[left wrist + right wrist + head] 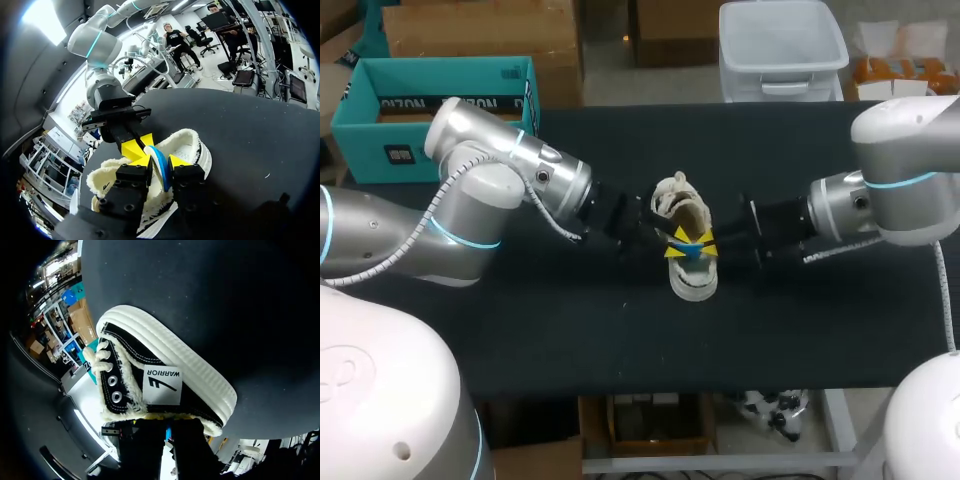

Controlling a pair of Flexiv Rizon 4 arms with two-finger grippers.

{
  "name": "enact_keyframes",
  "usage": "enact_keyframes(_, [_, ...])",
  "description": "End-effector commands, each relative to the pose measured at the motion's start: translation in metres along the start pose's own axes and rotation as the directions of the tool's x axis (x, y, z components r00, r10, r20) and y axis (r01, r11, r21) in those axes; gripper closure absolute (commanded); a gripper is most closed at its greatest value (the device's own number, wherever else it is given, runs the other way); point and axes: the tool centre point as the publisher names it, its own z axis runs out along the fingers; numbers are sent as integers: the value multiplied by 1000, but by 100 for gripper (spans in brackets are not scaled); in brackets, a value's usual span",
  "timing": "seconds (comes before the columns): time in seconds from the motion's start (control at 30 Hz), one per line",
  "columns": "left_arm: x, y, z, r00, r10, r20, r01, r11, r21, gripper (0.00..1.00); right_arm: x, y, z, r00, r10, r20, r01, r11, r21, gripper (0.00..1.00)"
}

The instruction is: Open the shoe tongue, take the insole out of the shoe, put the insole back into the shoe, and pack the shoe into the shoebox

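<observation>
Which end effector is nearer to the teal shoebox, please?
Left. The left end effector is at the shoe on the shoebox side; the right end effector is at its far side.

The shoe (695, 288) lies on the table (570, 330) between the 2 grippers. The insole (162, 172) stands in its opening, pinched in the left gripper (159, 161). The right gripper (137, 145) sits just ahead. The shoebox (430, 110) lies well behind the left gripper.
</observation>
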Motion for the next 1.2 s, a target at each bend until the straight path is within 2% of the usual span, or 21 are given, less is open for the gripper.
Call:
enact_keyframes(0.03, [1, -4, -3, 1000, 8, 4, -8, 1000, 24, 0, -5, -8, 1, 1000, 6, 10, -5, 999, -38, 100])
enact_keyframes(0.3, [1, -21, -15, 999, 29, -16, -28, 997, 71, 0, -17, -22, -8, 1000, 9, 25, -6, 993, -118, 100])
enact_keyframes(0.53, [1, -30, -28, 999, 28, -39, -25, 996, 86, 0, -14, -23, -17, 999, -14, 48, 23, 983, -181, 100])
enact_keyframes(0.67, [2, -35, -35, 998, 30, -63, -25, 997, 76, 0, -12, -18, -20, 996, -27, 90, 45, 979, -201, 100])
enact_keyframes(0.87, [7, -41, -50, 994, 16, -106, -9, 998, 62, 0, -11, -11, -9, 984, -42, 173, 82, 969, -232, 100])
enact_keyframes(1.2, [16, -46, -81, 992, -21, -128, 25, 999, 26, 0, -31, -7, -8, 972, -26, 235, 99, 947, -306, 100])
